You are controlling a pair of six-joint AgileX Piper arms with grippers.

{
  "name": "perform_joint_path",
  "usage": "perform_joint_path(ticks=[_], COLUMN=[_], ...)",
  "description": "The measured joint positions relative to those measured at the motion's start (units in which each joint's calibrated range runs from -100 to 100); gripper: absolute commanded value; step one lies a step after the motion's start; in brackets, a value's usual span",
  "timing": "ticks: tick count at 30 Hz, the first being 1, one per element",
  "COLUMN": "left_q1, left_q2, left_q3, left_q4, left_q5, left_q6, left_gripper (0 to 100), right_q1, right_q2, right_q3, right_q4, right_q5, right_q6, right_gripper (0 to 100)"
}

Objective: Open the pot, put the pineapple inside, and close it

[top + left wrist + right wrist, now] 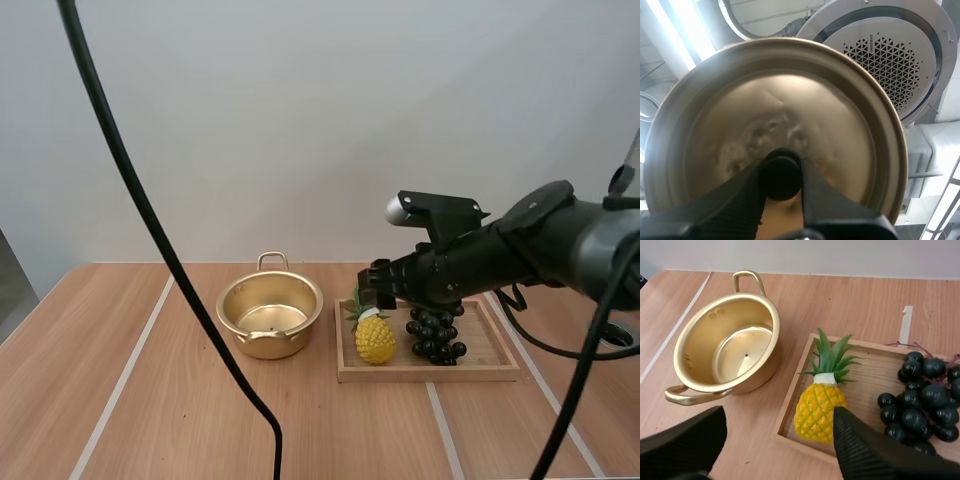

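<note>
The golden pot [270, 315] stands uncovered on the tabletop [350, 430], left of the wooden tray [495, 352] and just beside it without touching, with one loop handle toward the far side and the other toward the near side. In the right wrist view the pot [697, 347] shows its bare, shiny bottom. Its lid [775, 120] is off the pot and up in the left end effector [781, 172], whose two black fingers [740, 200] are clenched on the lid's dark knob [781, 175]; the round metal disc tilts away behind them. The pineapple [375, 338] lies at the left end of the tray with its green crown pointing to the far side, and the bunch of grapes [435, 335] lies to its right in the same tray. The right end effector [372, 298] hovers low over the crown end of the pineapple. Seen from its own wrist, the right end effector [779, 415] is spread wide and grasps nothing. One finger [865, 450] sits just to the right of the pineapple [817, 410], between it and the grapes [920, 400]. The other is over the tabletop near the pot, left of the tray [870, 385].
</note>
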Motion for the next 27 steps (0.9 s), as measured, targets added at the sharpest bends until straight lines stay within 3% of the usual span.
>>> perform_joint_path(ticks=[9, 13, 20, 27], left_q1=[0.0, 0.0, 0.0, 0.0], left_q2=[0.0, 0.2, 0.2, 0.2], left_q3=[0.0, 0.0, 0.0, 0.0], left_q4=[0.1, 0.2, 0.2, 0.3], left_q5=[4.5, 6.0, 8.7, 11.3], left_q6=[0.2, 0.2, 0.3, 0.4], left_gripper=[0, 0, 0, 0], right_q1=[0.0, 0.0, 0.1, 3.9], right_q2=[4.4, 14.3, 20.5, 22.5], right_q3=[-2.1, -2.4, -2.5, -2.5], right_q4=[0.4, 0.5, 0.5, 0.5], right_q5=[0.2, -1.4, -4.2, -11.3], right_q6=[-1.9, -5.2, -10.4, -10.9], right_gripper=[100, 100, 100, 100])
